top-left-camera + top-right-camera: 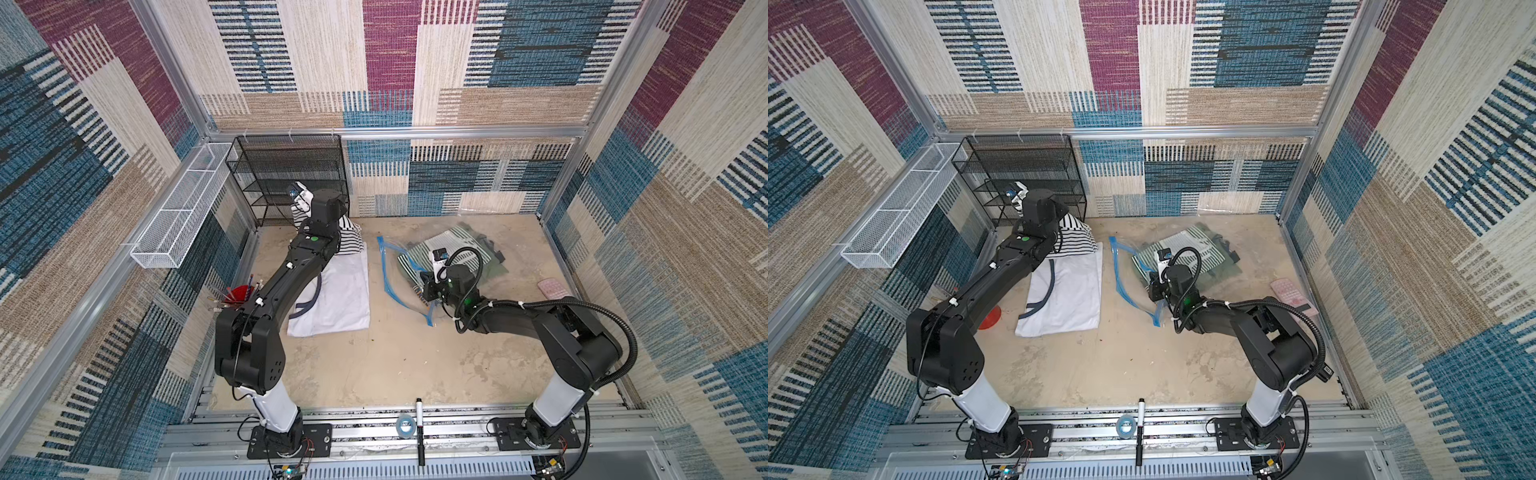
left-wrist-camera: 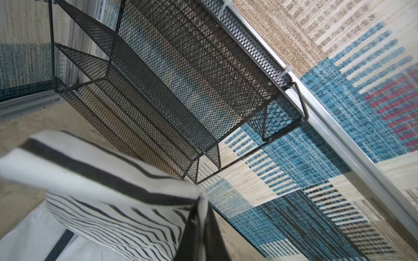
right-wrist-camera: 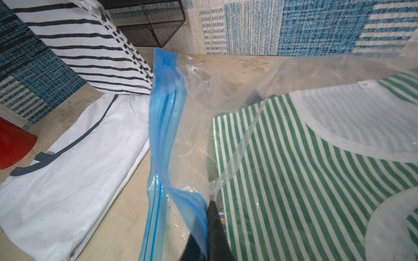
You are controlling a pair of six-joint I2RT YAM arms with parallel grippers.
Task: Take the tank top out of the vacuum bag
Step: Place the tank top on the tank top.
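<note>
Two arms reach in over a stained beige tabletop point(image 1: 395, 365). Reading from the left wall across, a long white wire-mesh basket point(image 1: 174, 212) hangs on the wall. A red plastic cup point(image 1: 237, 294) of pens stands partly hidden behind the left arm, and a black mesh shelf rack point(image 1: 286, 170) fills the far corner. Just in front of that rack the left gripper point(image 2: 201, 203) is pinched tight on a black-and-white striped cloth garment point(image 2: 101, 180), holding its top raised so the cloth drapes down (the fingers show only as dark blurs in the left wrist view). Below it a white fabric garment with dark grey trim point(image 1: 340, 299) lies flat on the table. Near the middle sits the large clear crinkly vacuum bag point(image 3: 228, 85); its bright blue zip strip point(image 3: 165, 126) faces the white garment without touching it. The right gripper point(image 3: 209, 210) is closed on that blue edge, raising the upper layer of the bag's mouth. The green-and-white striped tank top point(image 3: 294, 180) lies flat inside the bag. Further right, near the wall, rests a flat pink rectangular item point(image 1: 555, 287), too small to identify.
</note>
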